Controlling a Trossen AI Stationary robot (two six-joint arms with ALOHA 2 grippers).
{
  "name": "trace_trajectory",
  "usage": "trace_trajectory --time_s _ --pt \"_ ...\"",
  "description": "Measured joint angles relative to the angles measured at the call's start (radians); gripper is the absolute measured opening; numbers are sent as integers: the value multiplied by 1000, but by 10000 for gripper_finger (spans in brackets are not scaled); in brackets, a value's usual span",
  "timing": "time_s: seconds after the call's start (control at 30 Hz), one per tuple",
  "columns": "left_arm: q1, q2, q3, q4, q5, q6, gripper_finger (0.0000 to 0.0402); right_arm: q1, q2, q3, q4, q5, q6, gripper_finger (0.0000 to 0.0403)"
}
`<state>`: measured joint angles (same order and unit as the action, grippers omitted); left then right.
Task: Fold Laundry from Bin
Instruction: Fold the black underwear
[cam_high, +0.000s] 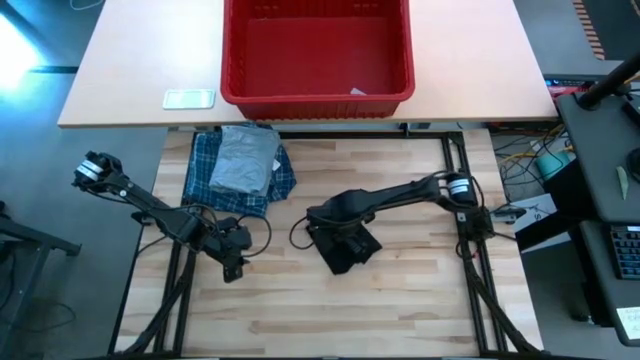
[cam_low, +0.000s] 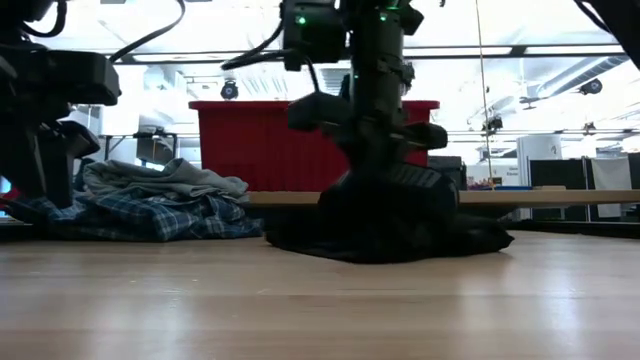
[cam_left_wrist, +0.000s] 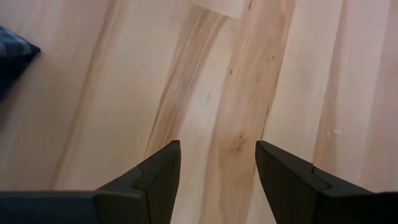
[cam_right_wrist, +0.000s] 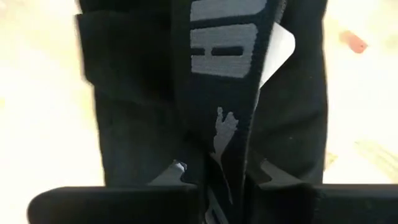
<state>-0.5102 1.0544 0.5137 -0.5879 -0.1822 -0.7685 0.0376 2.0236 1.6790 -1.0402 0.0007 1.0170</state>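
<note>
Laundry sits in two spots, both on the near side of the red bin (cam_high: 316, 60). Landmark: the bin, a red plastic tub with thick rim and solid walls, on the pale tabletop (cam_high: 130, 70) at the far edge. A small white scrap lies inside it near the front wall.

Black garment (cam_high: 348, 248): small, dark, crumpled into a low mound on the wood-plank table (cam_high: 400, 310), just in front of the bin and slightly to its right. Right wrist view shows a wide black elastic band with grey block letters and a small grey logo, plus a white tag poking out at one edge. Right gripper (cam_high: 338, 238) is down on the mound, fingers pinched tight on the band, which runs between them.

Plaid shirt (cam_high: 215, 175): blue-and-white checks, lying in a rumpled pile just in front of the bin's left corner. Grey T-shirt (cam_high: 245, 160) lies on top of it, light grey, roughly folded, soft wrinkles. In the low view the pile is a low stack with grey over plaid.

Left gripper (cam_high: 232, 262) hangs over bare wood, nearer than the plaid pile and farther from the bin. Fingers partly apart, nothing between them. A corner of plaid shows at the edge of the left wrist view.

A small pale flat object (cam_high: 189, 98) lies on the tabletop left of the bin.
</note>
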Motion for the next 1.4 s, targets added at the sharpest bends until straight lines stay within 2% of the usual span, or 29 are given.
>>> trace_trajectory --time_s 0.2,0.5,0.67,0.83,0.93,1.1,1.17,1.3,1.4 --pt "0 -5 0 -15 -7 0 193 -3 31 48 -6 -2 15 61" --pt "0 -6 55 -148 -76 4 210 9 19 115 7 -59 47 183" --pt "0 -6 80 -164 -97 2 211 24 21 121 127 -85 53 215" --pt "0 -7 97 -164 -97 0 211 30 18 123 237 -88 12 217" --pt "0 -7 102 -166 -97 0 211 30 -4 147 190 -72 -16 211" --pt "0 -7 102 -171 -97 -14 211 37 -45 144 -58 85 20 198" --pt "0 -7 102 -171 -97 -18 211 36 -39 120 -134 113 43 191" --pt "0 -7 102 -170 -97 -18 211 37 -38 60 -150 132 69 174" --pt "0 -7 102 -169 -98 -18 211 40 -22 28 -106 107 55 159"
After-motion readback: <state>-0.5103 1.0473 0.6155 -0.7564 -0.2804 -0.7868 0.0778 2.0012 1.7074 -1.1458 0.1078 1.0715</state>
